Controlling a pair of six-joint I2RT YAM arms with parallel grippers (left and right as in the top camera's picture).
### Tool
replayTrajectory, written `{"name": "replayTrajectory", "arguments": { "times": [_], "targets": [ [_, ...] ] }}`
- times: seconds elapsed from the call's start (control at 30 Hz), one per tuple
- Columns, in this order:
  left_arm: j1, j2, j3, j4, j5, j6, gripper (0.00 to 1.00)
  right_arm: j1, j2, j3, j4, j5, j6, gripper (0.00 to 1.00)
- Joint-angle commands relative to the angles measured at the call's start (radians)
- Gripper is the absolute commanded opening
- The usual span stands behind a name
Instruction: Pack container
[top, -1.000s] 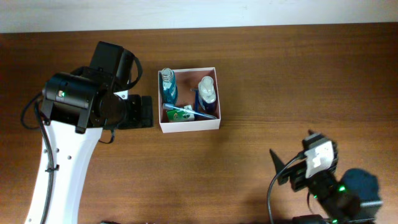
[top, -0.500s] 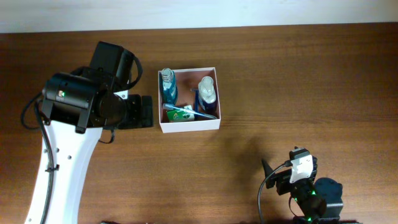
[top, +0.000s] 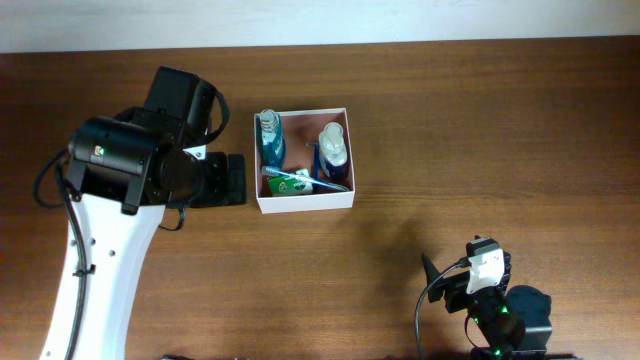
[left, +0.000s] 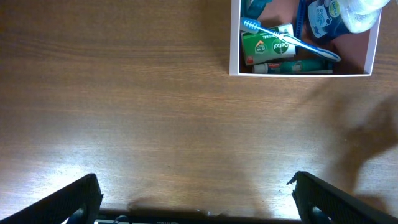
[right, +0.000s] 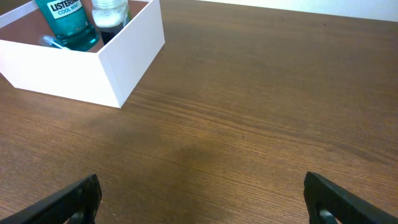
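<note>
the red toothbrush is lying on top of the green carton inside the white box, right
No, the toothbrush is blue, not red; the left wrist view shows it clearly. The rest holds: it lies on top of the green carton inside the white box.

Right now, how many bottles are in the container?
2. A teal Listerine bottle at the container's side nearest the left arm, a white-capped blue bottle at the opposite side. Others may be hidden.
</note>
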Motion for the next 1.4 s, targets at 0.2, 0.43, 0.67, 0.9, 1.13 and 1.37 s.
{"name": "replayTrajectory", "arguments": {
  "times": [0.2,0.43,0.67,0.9,1.13,1.37],
  "targets": [
    [0.004,-0.026,0.010,0.003,-0.007,-0.010,1.00,-0.010,-0.011,-0.008,0.003,0.013,0.009,0.99],
    [0.011,-0.184,-0.071,0.053,-0.241,0.130,1.00,-0.010,-0.011,-0.008,0.003,0.013,0.009,0.99],
    [0.216,-0.513,-0.438,0.626,-0.194,0.219,1.00,-0.010,-0.011,-0.008,0.003,0.013,0.009,0.99],
    [0.372,-0.866,-0.948,0.953,0.087,0.429,1.00,-0.010,-0.011,-0.008,0.003,0.013,0.009,0.99],
    [0.372,-1.210,-1.414,1.032,0.142,0.433,1.00,-0.010,-0.011,-0.008,0.003,0.013,0.009,0.99],
    [0.372,-1.461,-1.682,1.102,0.145,0.433,1.00,-0.010,-0.011,-0.008,0.003,0.013,0.009,0.99]
  ]
}}
